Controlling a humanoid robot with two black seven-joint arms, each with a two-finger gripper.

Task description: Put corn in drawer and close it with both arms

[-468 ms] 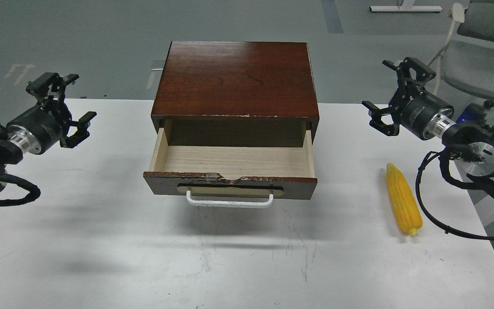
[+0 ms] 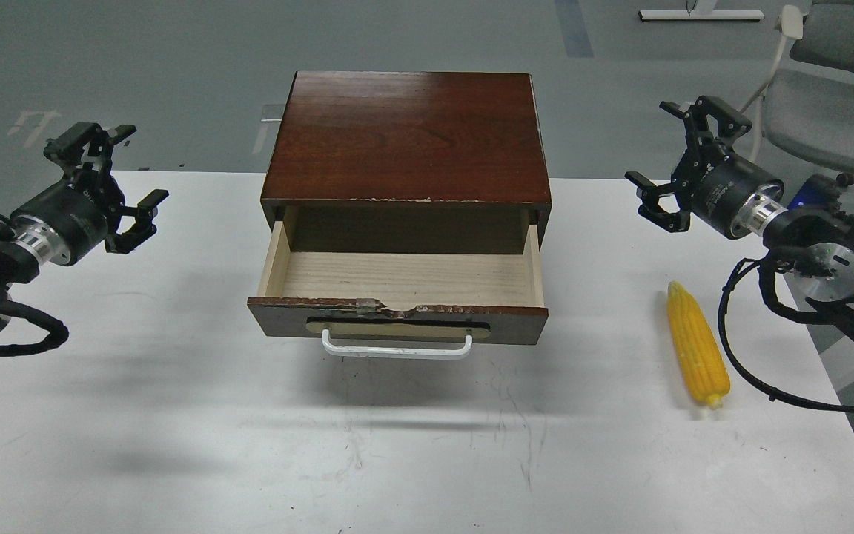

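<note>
The yellow corn point(image 2: 697, 343) lies on the white table at the right, its tapered tip pointing away from me. The drawer point(image 2: 405, 279) is pulled open from the dark wooden cabinet point(image 2: 406, 137); its pale inside is empty and its white handle point(image 2: 396, 348) faces me. My right gripper point(image 2: 675, 165) is open and empty, held in the air beyond the corn, right of the cabinet. My left gripper point(image 2: 121, 170) is open and empty, held in the air left of the cabinet.
The white table point(image 2: 175, 415) ends close to the corn at the right edge. A grey chair point(image 2: 820, 96) stands behind the right arm. The right arm's black cable point(image 2: 738, 356) loops down beside the corn.
</note>
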